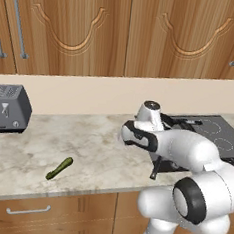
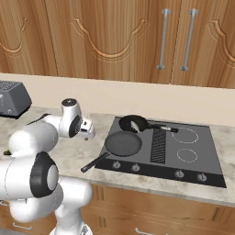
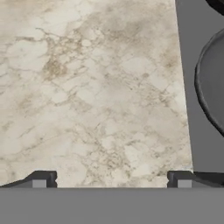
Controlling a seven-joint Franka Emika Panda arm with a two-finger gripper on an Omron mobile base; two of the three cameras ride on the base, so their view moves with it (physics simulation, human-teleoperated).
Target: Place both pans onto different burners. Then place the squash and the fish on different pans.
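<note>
The wider pan (image 2: 123, 143) sits on the front left burner of the cooktop (image 2: 206, 170), its long handle (image 2: 94, 163) reaching out over the counter. The smaller pan (image 2: 133, 123) rests on the back left burner with the pale fish (image 2: 135, 125) lying in it. Two burners (image 2: 187, 135) on the right are bare. The green squash (image 1: 59, 168) lies on the counter, far to the left of the cooktop. My gripper (image 3: 111, 183) is open and holds nothing. It hangs over bare counter just left of the cooktop edge, with the wider pan (image 3: 214, 83) to its right.
A grey toaster (image 1: 7, 108) stands at the back left of the marble counter (image 1: 86, 146). Wooden wall cabinets (image 2: 114, 36) hang above. Knobs (image 2: 179, 173) line the cooktop's front, and a ribbed vent strip (image 2: 158, 146) runs down its middle.
</note>
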